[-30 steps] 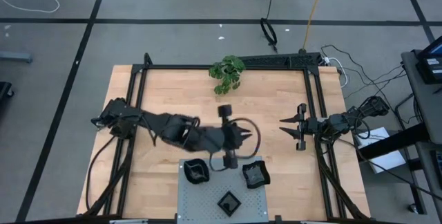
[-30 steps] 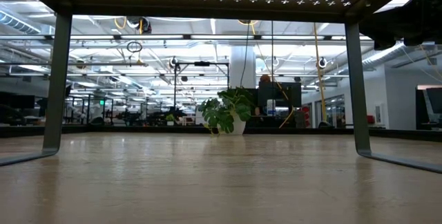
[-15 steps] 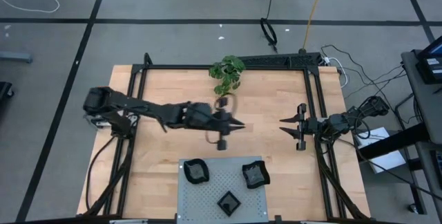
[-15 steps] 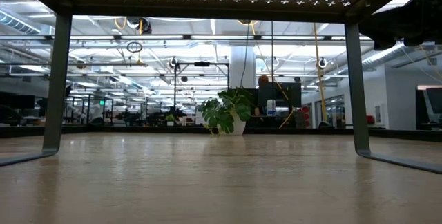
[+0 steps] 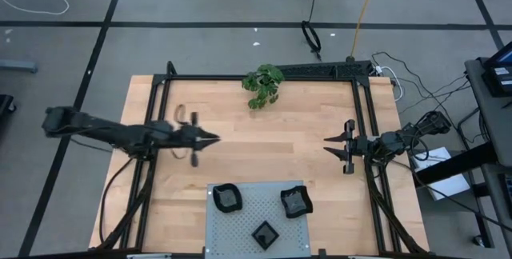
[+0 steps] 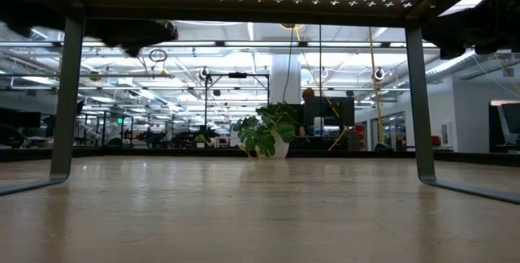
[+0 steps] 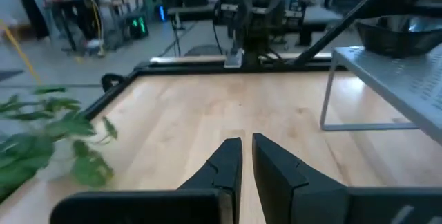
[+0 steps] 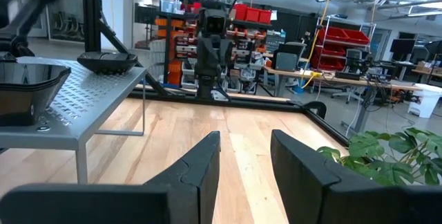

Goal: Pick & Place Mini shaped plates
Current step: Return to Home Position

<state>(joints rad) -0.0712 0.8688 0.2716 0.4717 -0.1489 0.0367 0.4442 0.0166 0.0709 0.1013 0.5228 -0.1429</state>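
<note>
Three stacks of mini shaped plates [image 5: 226, 198] sit on the grey perforated shelf [image 5: 260, 209] at the counter [image 5: 320, 179] edge between the arms. The left end effector [image 5: 213, 138] hovers over the counter's left side, fingers together. The right end effector [image 5: 328, 145] waits at the right, fingers apart.

- The shelf [image 5: 256, 211] stands at the table's [image 5: 304, 115] near edge, centred.
- On it: a left plate [image 5: 227, 198], a right plate [image 5: 295, 201], and a front plate [image 5: 263, 233] between them.
- The plant [image 5: 263, 85] stands at the far edge, behind the shelf.
</note>
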